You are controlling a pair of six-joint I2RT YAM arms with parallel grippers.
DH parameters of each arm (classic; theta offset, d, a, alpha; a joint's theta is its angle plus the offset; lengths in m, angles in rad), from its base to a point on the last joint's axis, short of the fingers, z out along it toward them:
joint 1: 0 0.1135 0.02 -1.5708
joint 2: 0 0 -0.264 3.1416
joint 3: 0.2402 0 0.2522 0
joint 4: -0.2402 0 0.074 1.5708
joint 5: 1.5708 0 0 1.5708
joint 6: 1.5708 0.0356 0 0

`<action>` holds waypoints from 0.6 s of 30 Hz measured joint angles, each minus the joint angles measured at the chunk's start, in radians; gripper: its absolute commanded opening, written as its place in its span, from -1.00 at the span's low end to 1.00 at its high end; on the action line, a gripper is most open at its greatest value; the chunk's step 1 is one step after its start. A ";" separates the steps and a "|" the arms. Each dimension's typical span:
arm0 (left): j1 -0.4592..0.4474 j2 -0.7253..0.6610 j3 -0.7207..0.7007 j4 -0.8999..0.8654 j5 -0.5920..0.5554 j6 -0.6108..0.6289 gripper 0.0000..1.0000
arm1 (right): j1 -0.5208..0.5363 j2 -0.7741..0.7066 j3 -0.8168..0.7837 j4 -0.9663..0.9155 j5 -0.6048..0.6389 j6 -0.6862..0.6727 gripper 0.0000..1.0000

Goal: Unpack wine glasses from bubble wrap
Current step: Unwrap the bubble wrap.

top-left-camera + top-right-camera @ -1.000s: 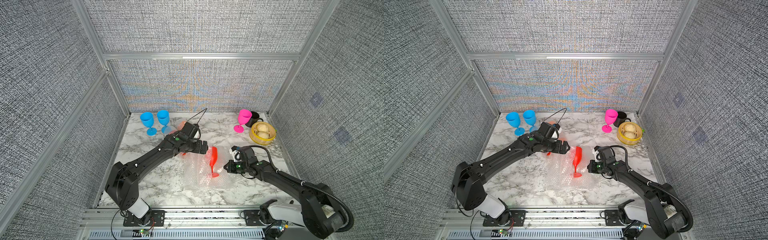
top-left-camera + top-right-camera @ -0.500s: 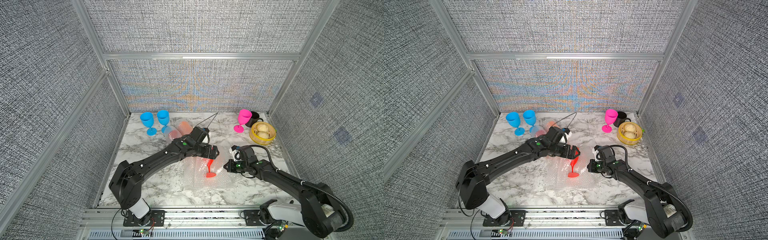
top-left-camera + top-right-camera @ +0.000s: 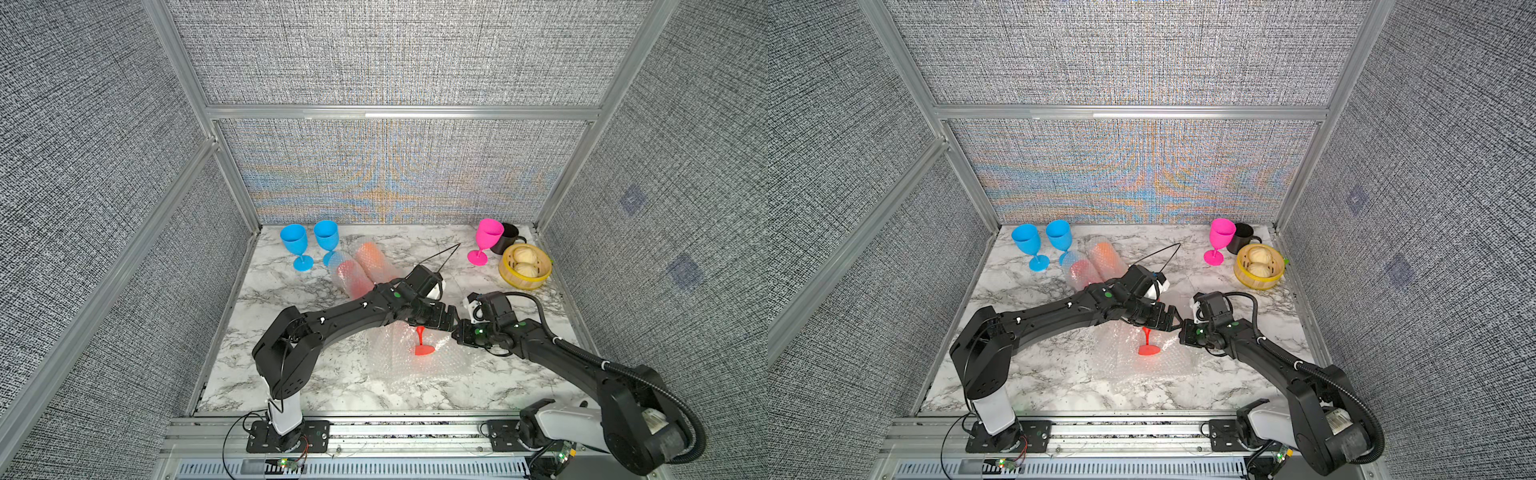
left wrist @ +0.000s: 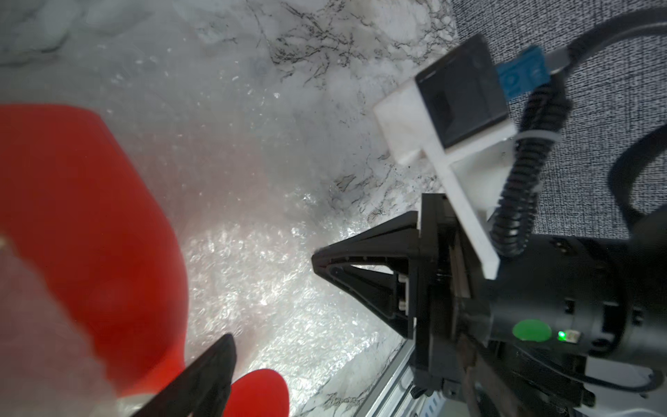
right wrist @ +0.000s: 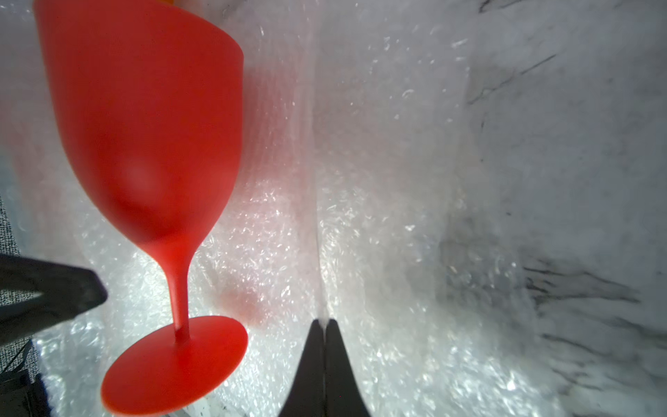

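A bare red wine glass (image 5: 144,137) lies on an opened sheet of bubble wrap (image 3: 415,368) at mid-table. In both top views only its stem and foot (image 3: 423,348) (image 3: 1148,349) show. My left gripper (image 3: 436,323) (image 3: 1158,322) covers the bowl, jaws wide apart. One finger (image 4: 213,368) lies beside the bowl (image 4: 90,224); the other is in view in front of my right gripper, and I cannot tell whether they touch the bowl. My right gripper (image 5: 325,323) (image 3: 456,329) is shut on a raised fold of the wrap. Two more glasses, red (image 3: 351,277) and orange (image 3: 370,257), lie wrapped behind.
Two blue glasses (image 3: 295,245) (image 3: 326,239) stand unwrapped at the back left. A pink one (image 3: 486,237) stands at the back right beside a black mug (image 3: 508,239) and a yellow basket (image 3: 524,282) of buns. The two grippers nearly meet.
My left gripper has moved right and toward the front, from beside the wrapped glasses to over the red glass's bowl. The right arm and the red foot have stayed put.
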State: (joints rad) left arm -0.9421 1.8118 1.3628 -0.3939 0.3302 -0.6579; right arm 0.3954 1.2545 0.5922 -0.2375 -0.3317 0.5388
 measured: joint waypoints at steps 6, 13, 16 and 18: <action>0.036 -0.027 0.002 -0.137 -0.147 0.013 0.96 | 0.000 0.005 0.008 0.015 -0.019 0.000 -1.00; 0.041 -0.114 -0.005 -0.251 -0.293 0.051 0.99 | -0.002 0.012 0.014 0.013 -0.020 -0.005 -1.00; 0.047 -0.109 -0.033 -0.295 -0.351 0.056 0.99 | -0.002 0.011 0.015 0.009 -0.014 -0.011 -1.00; 0.057 -0.105 -0.063 -0.317 -0.370 0.056 0.99 | -0.004 0.007 0.016 0.001 -0.009 -0.014 -1.00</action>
State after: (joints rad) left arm -0.8852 1.7073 1.2995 -0.7113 -0.0399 -0.6022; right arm 0.3912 1.2613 0.6086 -0.2363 -0.3405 0.5243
